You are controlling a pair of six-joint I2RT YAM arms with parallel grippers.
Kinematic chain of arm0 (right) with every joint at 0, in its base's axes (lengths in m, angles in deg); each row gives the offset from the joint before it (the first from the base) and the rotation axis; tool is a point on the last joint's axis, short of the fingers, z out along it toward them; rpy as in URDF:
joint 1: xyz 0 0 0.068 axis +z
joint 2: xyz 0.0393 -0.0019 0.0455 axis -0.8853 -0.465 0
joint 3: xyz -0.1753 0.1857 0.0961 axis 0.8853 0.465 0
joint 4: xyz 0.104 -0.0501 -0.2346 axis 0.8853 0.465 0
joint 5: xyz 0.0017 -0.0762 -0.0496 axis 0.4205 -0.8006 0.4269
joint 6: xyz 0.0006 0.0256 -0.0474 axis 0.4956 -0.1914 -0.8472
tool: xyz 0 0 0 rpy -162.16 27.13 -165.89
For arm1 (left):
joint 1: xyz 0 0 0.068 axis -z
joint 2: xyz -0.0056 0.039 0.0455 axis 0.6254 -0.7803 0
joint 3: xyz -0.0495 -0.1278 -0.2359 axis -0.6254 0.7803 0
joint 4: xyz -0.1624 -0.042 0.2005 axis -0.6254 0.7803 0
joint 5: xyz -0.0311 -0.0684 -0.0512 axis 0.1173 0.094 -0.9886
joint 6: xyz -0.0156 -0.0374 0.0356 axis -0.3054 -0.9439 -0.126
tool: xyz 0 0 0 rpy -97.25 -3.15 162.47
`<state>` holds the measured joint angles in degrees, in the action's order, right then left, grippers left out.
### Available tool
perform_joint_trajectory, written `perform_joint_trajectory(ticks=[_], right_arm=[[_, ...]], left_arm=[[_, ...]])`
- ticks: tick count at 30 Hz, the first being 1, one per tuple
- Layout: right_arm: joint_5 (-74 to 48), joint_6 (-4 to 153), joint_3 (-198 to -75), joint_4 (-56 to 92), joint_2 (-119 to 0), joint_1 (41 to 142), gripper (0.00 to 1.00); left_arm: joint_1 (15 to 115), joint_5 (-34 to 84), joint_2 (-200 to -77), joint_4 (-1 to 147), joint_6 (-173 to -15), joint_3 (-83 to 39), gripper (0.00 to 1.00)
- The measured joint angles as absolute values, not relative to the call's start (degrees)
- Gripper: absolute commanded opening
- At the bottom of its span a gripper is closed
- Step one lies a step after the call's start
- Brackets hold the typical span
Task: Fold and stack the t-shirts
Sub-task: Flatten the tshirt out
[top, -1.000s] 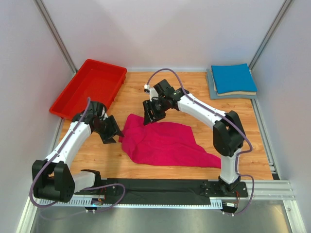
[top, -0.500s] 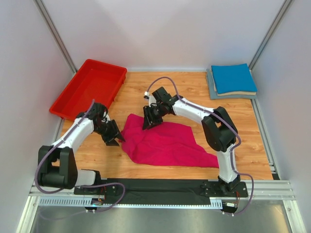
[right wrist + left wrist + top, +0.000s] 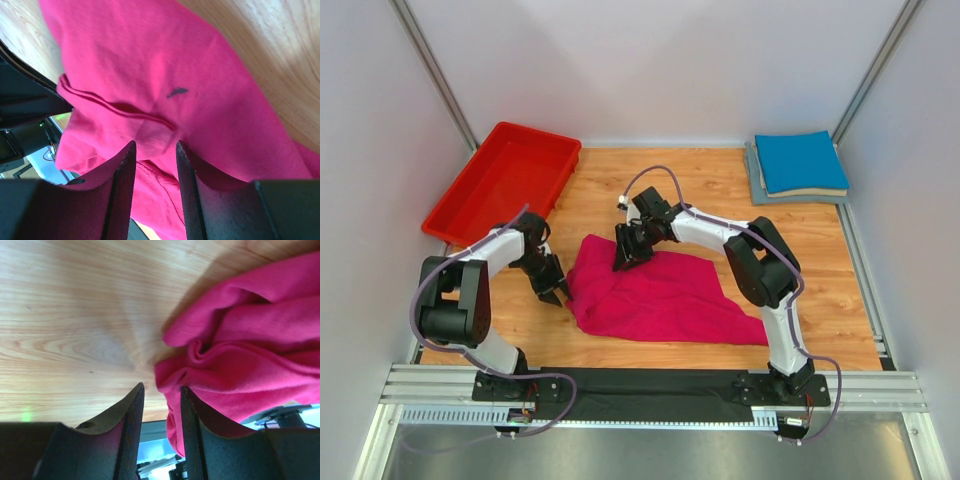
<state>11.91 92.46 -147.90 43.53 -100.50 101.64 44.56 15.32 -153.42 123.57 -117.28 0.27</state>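
Might slip off the bunched edge of the magenta t-shirt (image 3: 660, 295) with the left hand (image 3: 161, 387), fingers (image 3: 131, 425) narrowly apart. Could pinch doubled layers under the right hand (image 3: 155, 143); cannot tell if clamped.

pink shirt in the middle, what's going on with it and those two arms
Both arms are working on the crumpled pink shirt, lying unfolded on the table. The left claw is down at its left edge and the right claw at its far edge, each with cloth between its jaws; whether either has it pinched is unclear. A folded blue shirt tops a stack, a grey one beneath, in the far right corner.
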Motion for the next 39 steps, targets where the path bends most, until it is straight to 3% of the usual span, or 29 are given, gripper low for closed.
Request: perform_joint_trajectory(ticks=[24, 27, 28, 31, 39], right_arm=[[12.63, 94.25, -145.95, 38.81, -102.44, 102.49, 0.38], [12.65, 94.71, -145.18, 37.52, -102.44, 102.67, 0.28], [12.67, 94.91, -144.81, 37.1, -102.44, 102.71, 0.17], [12.63, 95.32, -143.92, 36.14, -102.42, 102.73, 0.0], [5.87, 92.77, -143.7, 44.82, -97.0, 102.76, 0.0]], left_arm=[[44.63, 18.21, -154.91, 124.37, -116.65, -0.16, 0.41], [44.63, 18.21, -154.91, 124.37, -116.65, -0.16, 0.41], [44.63, 18.21, -154.91, 124.37, -116.65, -0.16, 0.41], [44.63, 18.23, -154.89, 124.44, -116.62, -0.16, 0.41], [44.56, 18.69, -149.86, 127.3, -116.93, -1.17, 0.52]])
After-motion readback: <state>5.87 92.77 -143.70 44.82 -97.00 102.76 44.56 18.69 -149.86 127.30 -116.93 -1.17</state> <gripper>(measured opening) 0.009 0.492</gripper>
